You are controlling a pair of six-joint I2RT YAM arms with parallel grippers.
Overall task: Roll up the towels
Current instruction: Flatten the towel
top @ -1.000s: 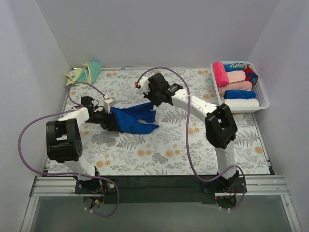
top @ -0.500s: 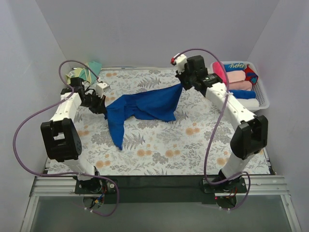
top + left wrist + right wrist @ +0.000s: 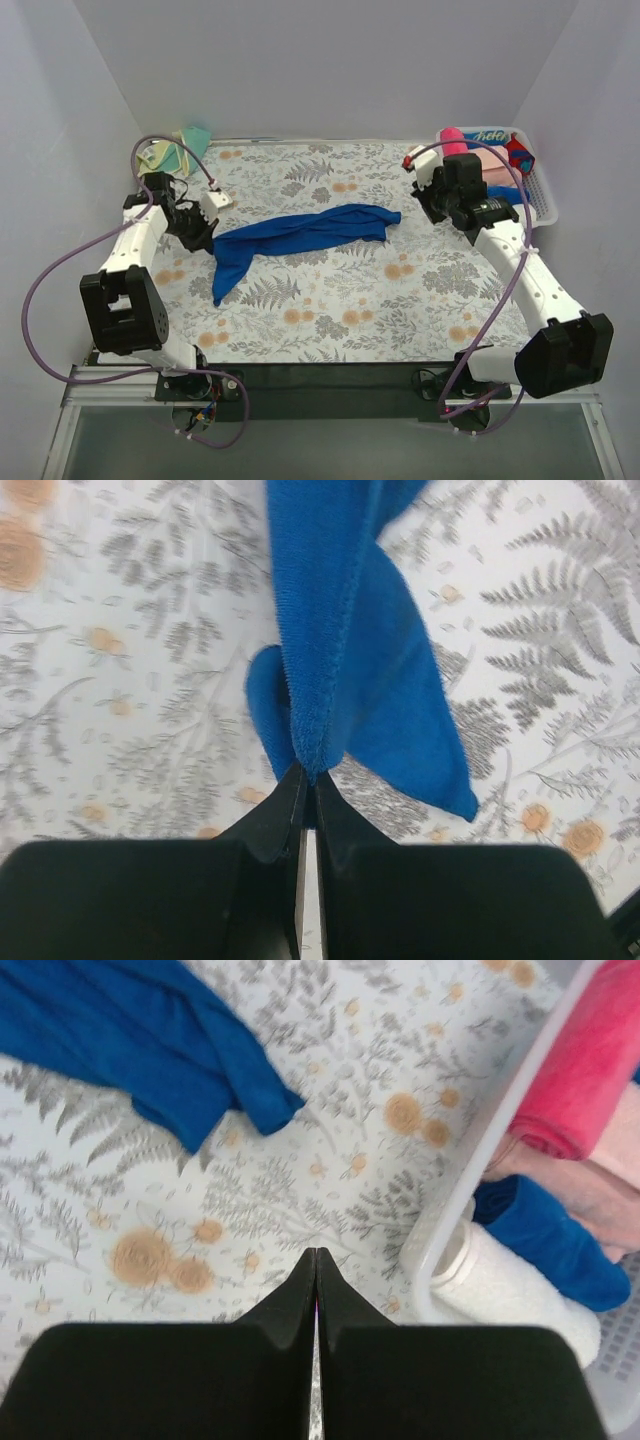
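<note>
Left fingers (image 3: 272,825) clamped on blue towel (image 3: 300,232) — right fingers (image 3: 290,1300) closed, empty.
The towel lies as a loose strip across the tabletop (image 3: 350,300), its left end pinched. The right fingers hang beside the white basket (image 3: 480,1175), apart from the towel — the yellow towel (image 3: 165,155) sits in the far-left corner.

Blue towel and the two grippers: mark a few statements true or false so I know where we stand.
1. The left gripper pinches one end of the blue towel. True.
2. The right gripper holds the other end. False: it is shut on nothing, apart from the towel.
3. The blue towel is rolled up. False: it lies stretched out and rumpled on the table.
4. The basket holds rolled towels. True.
</note>
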